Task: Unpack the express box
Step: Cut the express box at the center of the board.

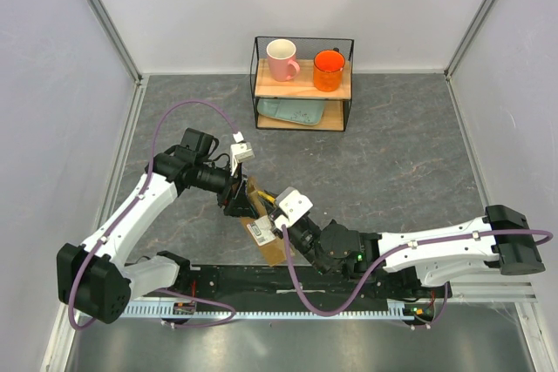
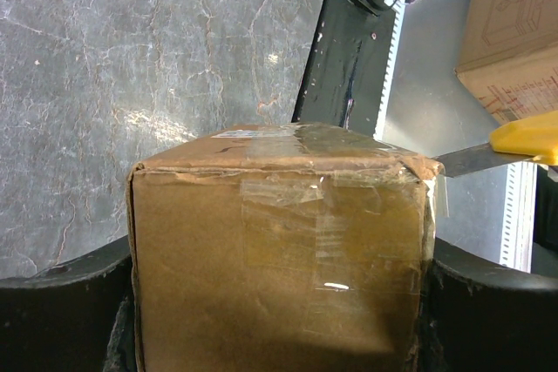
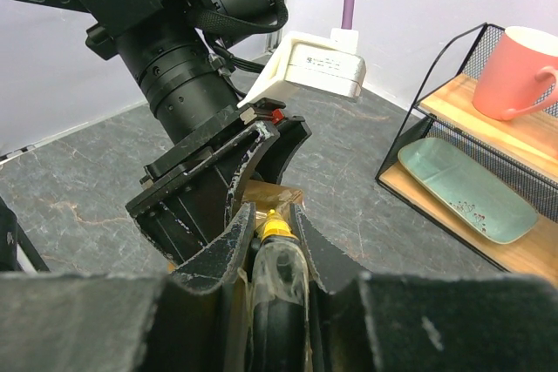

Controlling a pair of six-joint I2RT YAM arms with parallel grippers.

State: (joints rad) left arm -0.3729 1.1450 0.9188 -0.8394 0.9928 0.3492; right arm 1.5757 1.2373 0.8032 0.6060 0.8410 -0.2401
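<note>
The express box (image 1: pixel 262 234), brown cardboard with a white label, is tilted up off the table near the front edge. My left gripper (image 1: pixel 241 201) is shut on it. In the left wrist view its taped face (image 2: pixel 279 250) fills the space between both black fingers (image 2: pixel 61 311). My right gripper (image 3: pixel 272 222) is shut on a yellow utility knife (image 3: pixel 281 246). The knife's yellow nose points at the cardboard (image 3: pixel 268 192), right beside the left gripper's jaw. Its grey blade (image 2: pixel 471 159) reaches the box's upper right corner.
A black wire shelf (image 1: pixel 302 83) stands at the back with a pink mug (image 1: pixel 282 58), an orange mug (image 1: pixel 329 70) and a pale green tray (image 1: pixel 292 112). Another cardboard carton (image 2: pixel 514 32) sits beyond the table's front rail. White walls enclose three sides.
</note>
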